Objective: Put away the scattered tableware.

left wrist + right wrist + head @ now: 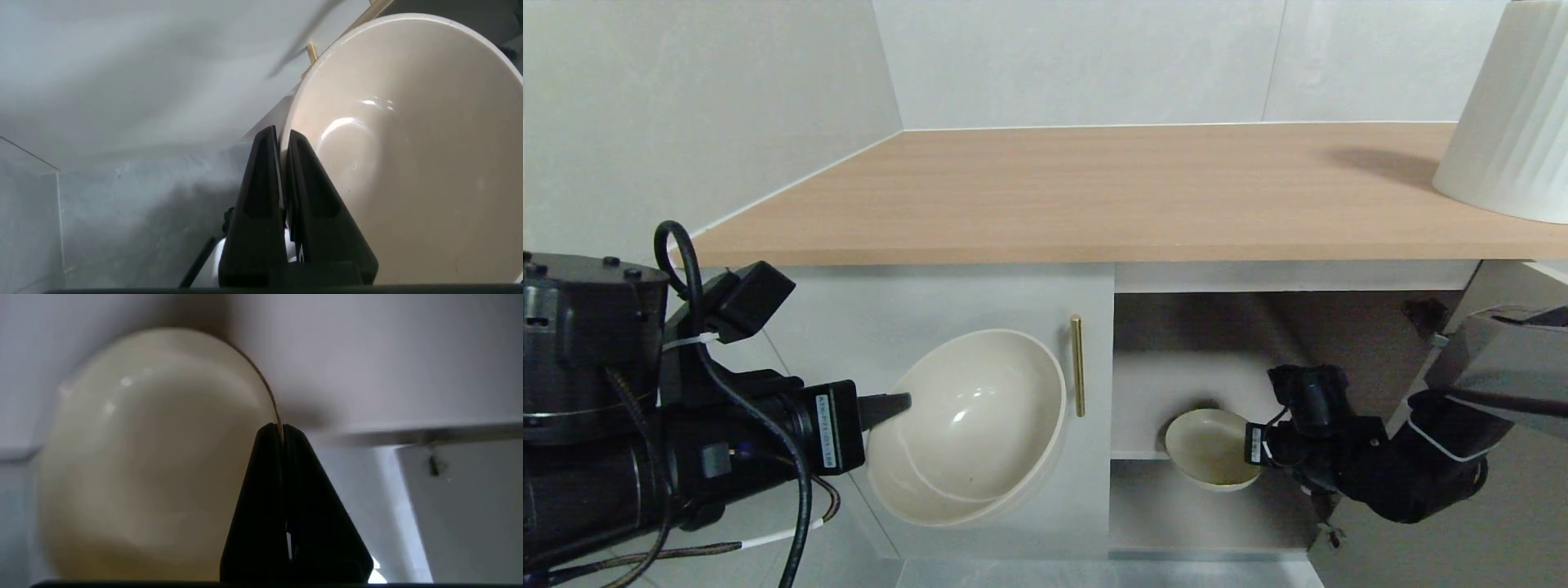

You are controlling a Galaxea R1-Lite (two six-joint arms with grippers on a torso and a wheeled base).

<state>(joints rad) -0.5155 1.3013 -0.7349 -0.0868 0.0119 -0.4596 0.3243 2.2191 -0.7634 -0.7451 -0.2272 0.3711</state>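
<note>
The left gripper (903, 402) clamped the rim of a large bowl (980, 425); the right gripper (1252, 445) pinched a small bowl (1207, 449) inside a cupboard (1168, 380).

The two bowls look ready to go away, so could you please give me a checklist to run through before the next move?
1. Left gripper shut on the large bowl at its rim: ok.
2. Right gripper shut on the small bowl at its rim: ok.
3. Compartment ahead of the small bowl open: ok.
4. Small bowl resting on the shelf: cannot tell.
5. Door behind the large bowl open: not ok, it is shut.
</note>
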